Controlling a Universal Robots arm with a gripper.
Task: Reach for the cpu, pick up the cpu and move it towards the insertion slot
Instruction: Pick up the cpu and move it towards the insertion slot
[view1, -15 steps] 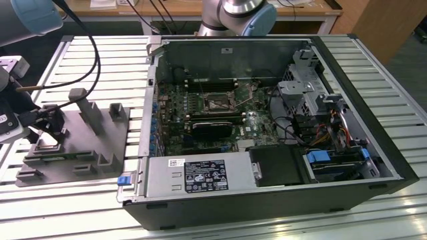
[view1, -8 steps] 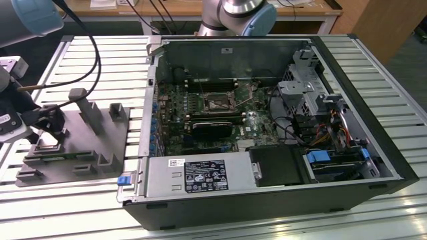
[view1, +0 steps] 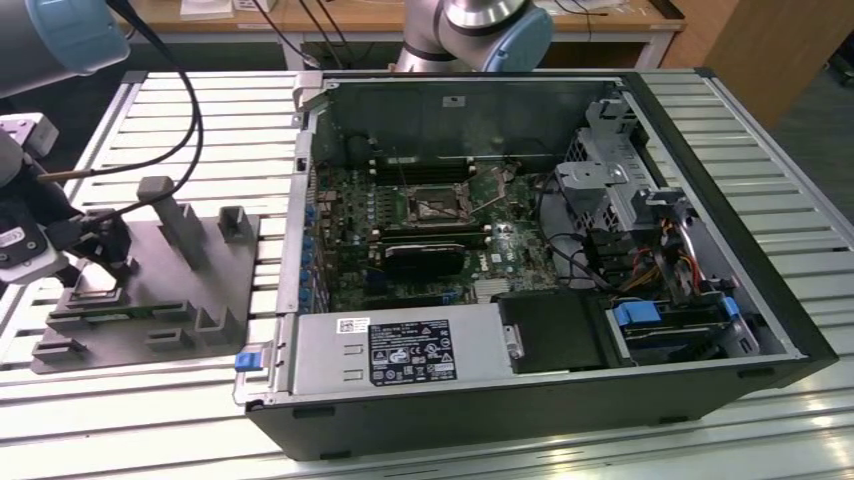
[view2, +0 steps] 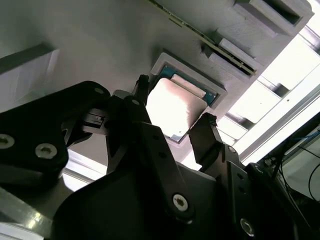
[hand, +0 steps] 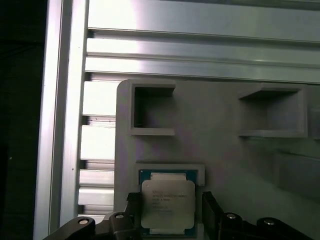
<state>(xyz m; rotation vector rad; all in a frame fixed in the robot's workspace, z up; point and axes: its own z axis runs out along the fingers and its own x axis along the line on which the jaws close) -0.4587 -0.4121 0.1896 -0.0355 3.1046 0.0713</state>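
Two fingers (hand: 211, 212) spread apart, flanking cpu (hand: 167, 205) seated in grey tray (hand: 225, 150) pocket.

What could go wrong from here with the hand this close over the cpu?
1. The hand straddles the cpu, which sits in a walled pocket of the grey tray. The fingertips may catch the pocket wall or tilt the chip.
2. The insertion slot lies beyond the case wall, so a low carry might clip it.
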